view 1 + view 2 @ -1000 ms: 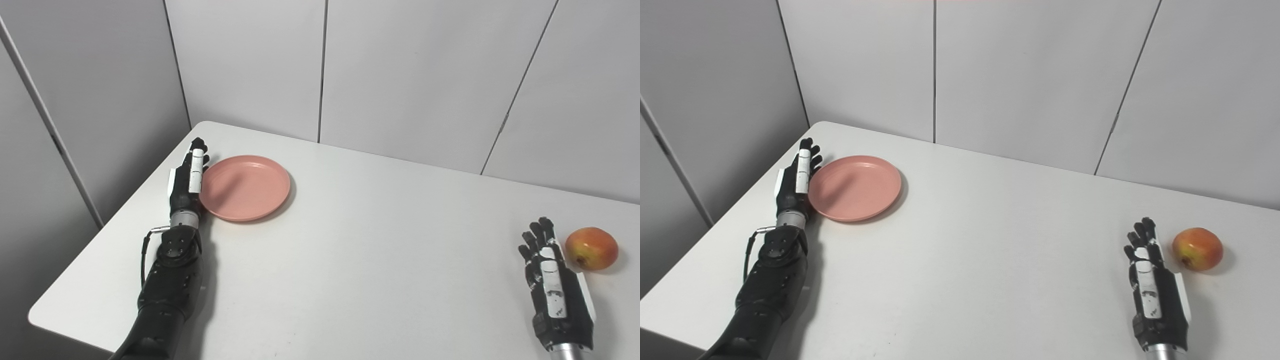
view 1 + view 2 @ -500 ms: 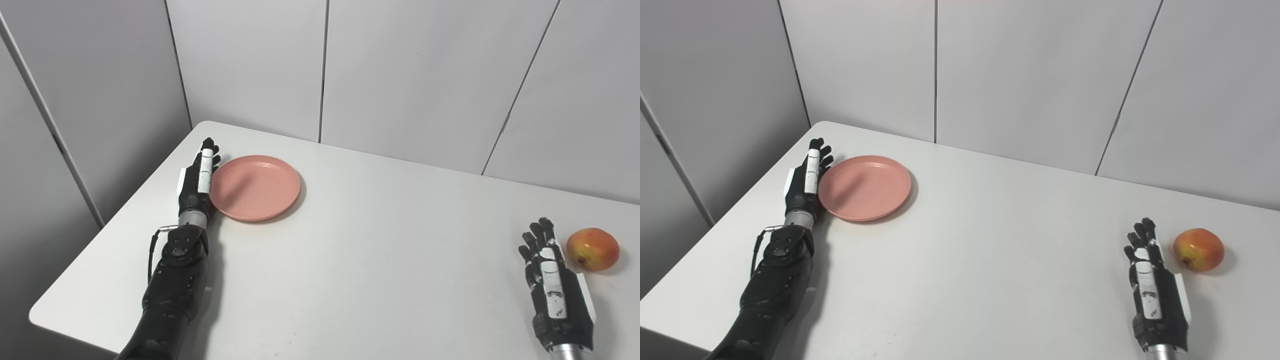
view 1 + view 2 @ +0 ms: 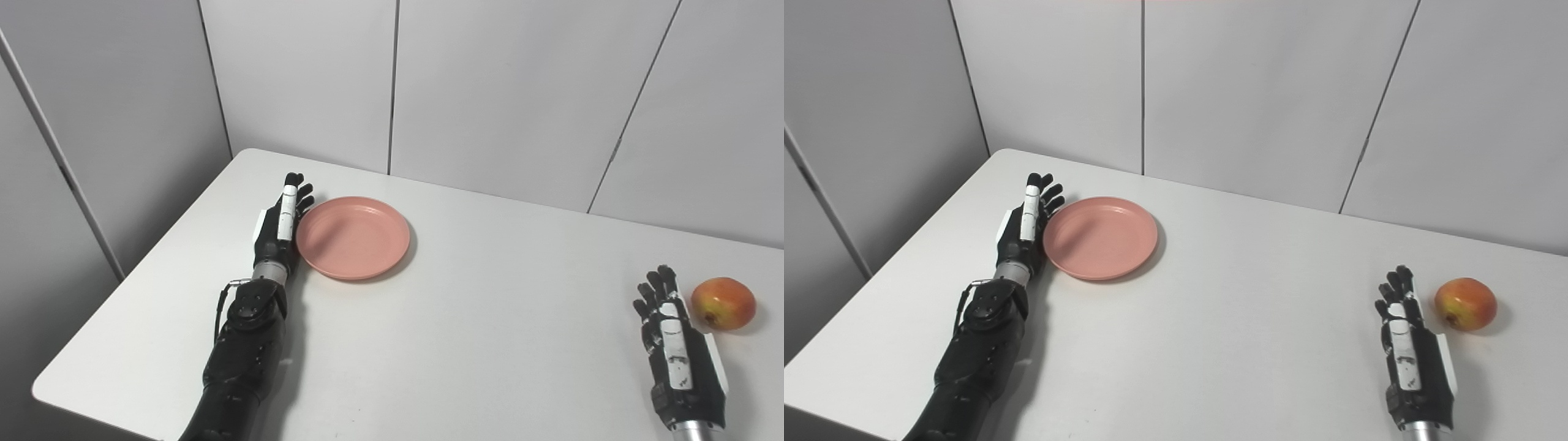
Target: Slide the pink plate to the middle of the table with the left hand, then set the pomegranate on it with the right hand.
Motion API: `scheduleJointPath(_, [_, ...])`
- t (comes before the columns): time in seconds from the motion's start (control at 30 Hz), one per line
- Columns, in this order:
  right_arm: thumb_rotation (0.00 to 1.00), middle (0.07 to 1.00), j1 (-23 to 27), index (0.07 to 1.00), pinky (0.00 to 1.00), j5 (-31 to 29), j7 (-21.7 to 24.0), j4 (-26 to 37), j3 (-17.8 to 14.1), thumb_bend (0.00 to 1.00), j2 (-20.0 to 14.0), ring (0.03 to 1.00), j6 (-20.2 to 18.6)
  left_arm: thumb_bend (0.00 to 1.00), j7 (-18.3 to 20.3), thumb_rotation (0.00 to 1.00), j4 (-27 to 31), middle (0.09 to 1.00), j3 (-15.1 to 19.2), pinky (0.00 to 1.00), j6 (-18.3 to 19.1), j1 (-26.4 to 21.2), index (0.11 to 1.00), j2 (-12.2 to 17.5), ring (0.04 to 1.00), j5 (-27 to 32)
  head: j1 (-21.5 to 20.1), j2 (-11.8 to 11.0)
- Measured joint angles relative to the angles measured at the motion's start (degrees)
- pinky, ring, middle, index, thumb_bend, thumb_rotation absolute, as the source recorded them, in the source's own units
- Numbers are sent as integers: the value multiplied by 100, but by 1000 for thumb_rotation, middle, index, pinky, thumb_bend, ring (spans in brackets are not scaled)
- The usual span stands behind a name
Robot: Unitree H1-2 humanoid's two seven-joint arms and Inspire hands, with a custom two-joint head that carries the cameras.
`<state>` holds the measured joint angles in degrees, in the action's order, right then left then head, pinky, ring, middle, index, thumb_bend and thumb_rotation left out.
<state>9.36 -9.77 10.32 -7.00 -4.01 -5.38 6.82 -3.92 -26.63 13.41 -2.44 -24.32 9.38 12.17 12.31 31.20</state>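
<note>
Left of centre on the table, my left hand, fingers straight and together, presses edge-on against the plate: sliding step underway, push further right. Right hand lies spread, empty, beside the pomegranate, whose long axis runs left-right.

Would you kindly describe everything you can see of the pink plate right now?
The pink plate is round and shallow, with a low raised rim and a smooth matte surface that looks like plastic. It is empty and lies flat, right side up, on the white table, left of the middle. The left hand, open and set on edge, rests against its left rim. Nothing else touches it; the pomegranate sits far to the right.
</note>
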Motion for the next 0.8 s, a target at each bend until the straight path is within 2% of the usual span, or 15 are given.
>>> scheduleJointPath(0.2, [879, 1000, -2, 1000, 1000, 43, 26, 3, 49, 612, -4, 1000, -1, 727, 82, 1000, 169, 932, -149, 934, 65, 128, 922, -89, 935, -1, -202, 61])
scheduleJointPath(0.33, [837, 1000, 5, 1000, 1000, -9, 53, -11, 64, 674, -6, 1000, -12, 738, 122, 1000, 268, 935, -224, 938, 184, 141, 929, -118, 941, 0, -264, 79])
scheduleJointPath(0.57, [838, 1000, 15, 1000, 1000, -23, 49, -13, 91, 686, -5, 1000, -27, 720, 156, 1000, 724, 943, -530, 949, 553, 282, 943, -342, 946, -52, -299, 114])
scheduleJointPath(0.8, [841, 1000, 25, 1000, 1000, -24, 47, -20, 95, 667, 0, 1000, -37, 707, 240, 1000, 883, 961, -700, 966, 590, 378, 958, -484, 958, -129, -352, 132])
